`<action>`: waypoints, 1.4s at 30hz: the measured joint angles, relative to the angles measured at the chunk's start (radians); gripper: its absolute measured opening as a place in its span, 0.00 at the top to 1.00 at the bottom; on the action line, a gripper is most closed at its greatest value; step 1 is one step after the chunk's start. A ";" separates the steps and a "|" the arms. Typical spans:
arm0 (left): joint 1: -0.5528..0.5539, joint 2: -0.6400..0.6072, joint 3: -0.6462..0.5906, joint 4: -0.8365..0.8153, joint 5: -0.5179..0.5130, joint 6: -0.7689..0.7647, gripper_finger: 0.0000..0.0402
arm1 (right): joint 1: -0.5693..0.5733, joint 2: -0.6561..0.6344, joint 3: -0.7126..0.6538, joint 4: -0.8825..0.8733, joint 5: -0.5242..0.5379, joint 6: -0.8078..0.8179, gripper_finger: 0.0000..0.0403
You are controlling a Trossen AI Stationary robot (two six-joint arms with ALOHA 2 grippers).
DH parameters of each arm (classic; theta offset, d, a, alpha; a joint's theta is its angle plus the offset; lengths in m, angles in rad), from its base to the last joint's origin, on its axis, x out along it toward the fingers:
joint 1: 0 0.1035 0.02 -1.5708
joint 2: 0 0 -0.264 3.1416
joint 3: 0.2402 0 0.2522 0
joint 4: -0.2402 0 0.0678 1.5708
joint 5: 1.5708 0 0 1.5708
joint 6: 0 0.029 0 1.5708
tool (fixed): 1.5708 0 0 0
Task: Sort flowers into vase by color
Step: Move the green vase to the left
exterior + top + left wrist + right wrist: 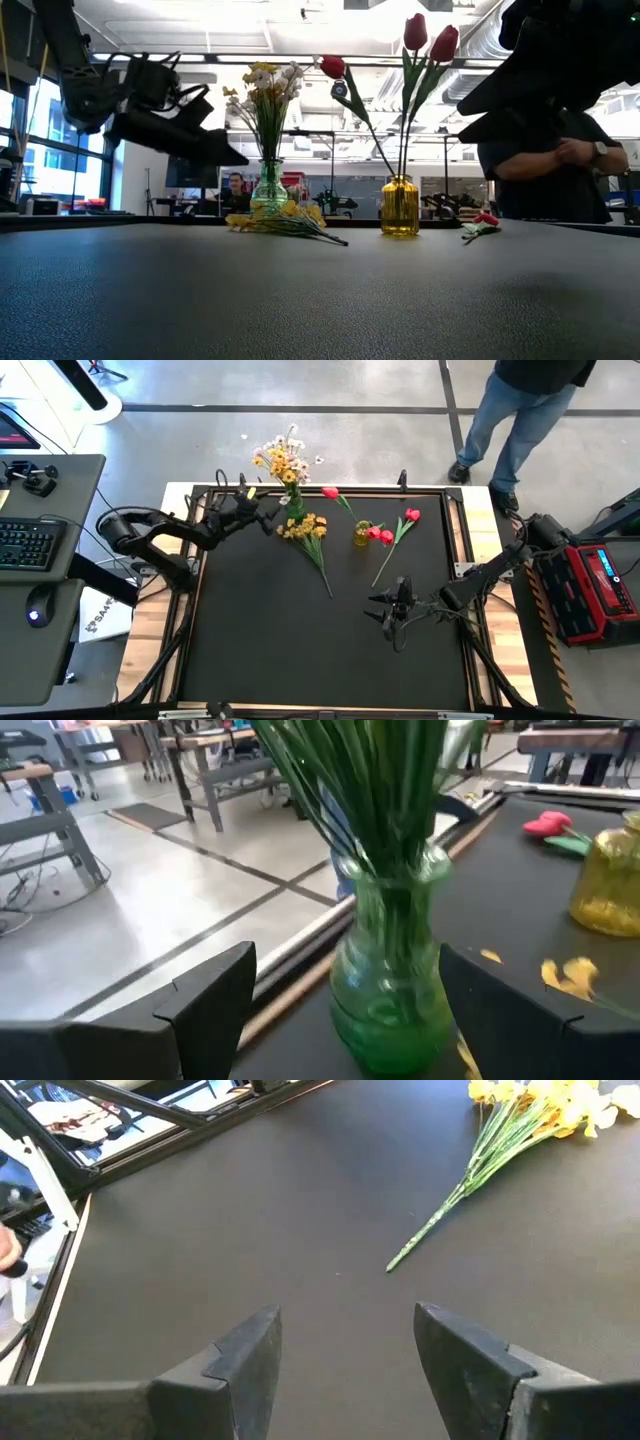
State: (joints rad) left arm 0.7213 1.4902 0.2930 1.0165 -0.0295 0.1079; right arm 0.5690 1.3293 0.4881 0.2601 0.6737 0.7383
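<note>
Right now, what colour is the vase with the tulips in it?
Yellow glass vase, clearest in the low view.

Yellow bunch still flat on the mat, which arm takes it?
Left, probably. The left pincer hangs open beside the green vase, close to the yellow bunch. The right pincer, also open, sits farther off, beyond the stem end.

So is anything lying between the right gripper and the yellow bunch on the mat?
Nothing visible. The right gripper is open over bare mat, and the yellow bunch lies ahead, stem end nearest. The left gripper is at the green vase.
</note>
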 joint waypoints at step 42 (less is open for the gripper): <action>-0.022 0.321 0.273 0.035 0.134 0.024 0.55 | 0.000 0.000 0.000 0.000 0.000 0.013 0.48</action>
State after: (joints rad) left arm 0.6988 1.8111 0.5655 1.0515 0.1040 0.1318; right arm 0.5690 1.3293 0.4881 0.2600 0.6735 0.7517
